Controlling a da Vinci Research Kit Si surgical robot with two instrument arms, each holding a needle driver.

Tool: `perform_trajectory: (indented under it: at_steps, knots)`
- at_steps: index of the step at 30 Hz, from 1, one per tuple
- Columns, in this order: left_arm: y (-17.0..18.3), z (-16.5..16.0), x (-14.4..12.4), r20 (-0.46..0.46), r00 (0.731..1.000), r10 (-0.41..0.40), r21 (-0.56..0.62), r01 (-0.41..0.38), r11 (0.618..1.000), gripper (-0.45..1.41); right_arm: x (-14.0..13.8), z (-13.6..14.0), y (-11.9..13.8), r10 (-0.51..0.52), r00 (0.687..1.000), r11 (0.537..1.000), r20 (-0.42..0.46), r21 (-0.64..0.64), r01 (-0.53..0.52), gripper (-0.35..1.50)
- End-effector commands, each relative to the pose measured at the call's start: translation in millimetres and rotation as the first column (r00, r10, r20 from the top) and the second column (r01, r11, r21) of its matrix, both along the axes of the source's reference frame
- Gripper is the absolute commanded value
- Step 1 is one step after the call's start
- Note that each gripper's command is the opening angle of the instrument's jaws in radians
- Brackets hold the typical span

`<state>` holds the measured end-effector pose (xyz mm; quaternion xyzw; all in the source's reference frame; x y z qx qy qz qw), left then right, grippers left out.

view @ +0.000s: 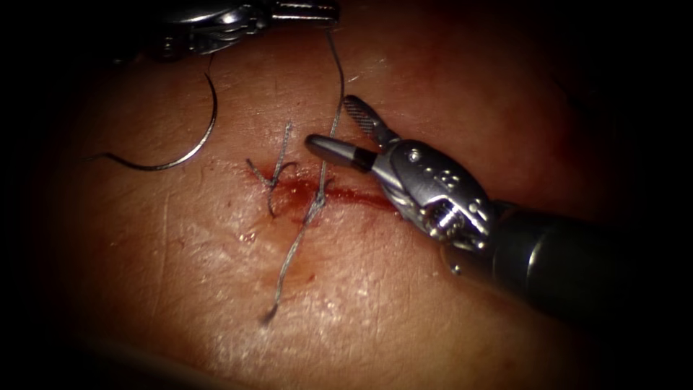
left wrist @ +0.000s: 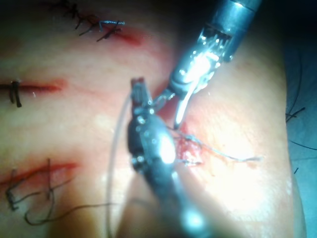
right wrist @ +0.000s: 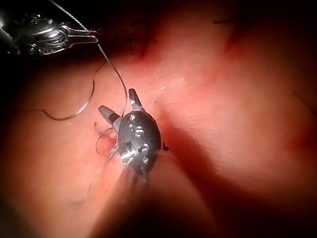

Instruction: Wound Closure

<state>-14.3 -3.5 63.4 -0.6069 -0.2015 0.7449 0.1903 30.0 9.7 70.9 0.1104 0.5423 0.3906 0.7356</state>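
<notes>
On the pink tissue (view: 404,303), a tied dark stitch (view: 273,177) closes the red cut's (view: 354,193) left end, the curved steel needle (view: 189,148) lies free further left, the left tool (view: 307,11) clamps grey thread (view: 338,79) crossing the cut, and the right tool's (view: 336,126) jaws gape empty around it, with this stitch already knotted at the cut.

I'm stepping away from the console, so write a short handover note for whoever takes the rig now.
Left tool: jaws shut on the grey thread.
Right tool: jaws open astride that thread, holding nothing.
Curved steel needle: lying free on the pale pork tissue, left of the cut, not in it.
Done: one knotted stitch across the red cut; a second thread, also knotted, crosses the cut.
Left: the cut's right part is unstitched.
</notes>
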Motion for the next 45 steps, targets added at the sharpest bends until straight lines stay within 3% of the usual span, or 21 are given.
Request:
perform_trajectory:
  at_steps: [1,7,14,22,36,45]
  knots:
    - [-0.7,0.4,-0.1,0.0,1.0,0.002,0.003,-0.002,1.0,-0.45,1.1,0.6,-0.6,-0.002,1.0,1.0,-0.003,0.001,0.002,1.48]
    - [-1.1,-0.9,-0.1,-0.001,1.0,0.001,-0.005,-0.001,1.0,-0.45,1.8,0.7,-0.4,0.008,1.0,1.0,0.008,0.001,-0.008,1.48]
    - [-1.2,-2.2,-1.0,0.001,1.0,-0.002,-0.012,0.002,1.0,-0.45,5.0,1.6,-1.2,-0.024,1.0,1.0,-0.016,0.006,0.024,1.48]
    - [-1.6,-3.9,-1.2,0.005,1.0,0.0,-0.013,0.0,1.0,-0.45,5.6,2.3,-1.4,-0.026,1.0,1.0,-0.004,0.004,0.026,1.48]
    - [-1.9,-3.8,-2.0,0.011,1.0,0.003,-0.014,-0.003,1.0,-0.45,8.0,3.1,-2.1,-0.048,0.999,0.999,0.003,0.005,0.048,1.48]
    - [-2.3,-3.7,-2.5,0.016,1.0,0.006,-0.016,-0.005,1.0,-0.45,8.0,2.7,-1.8,-0.07,0.997,0.997,-0.013,0.011,0.07,1.33]
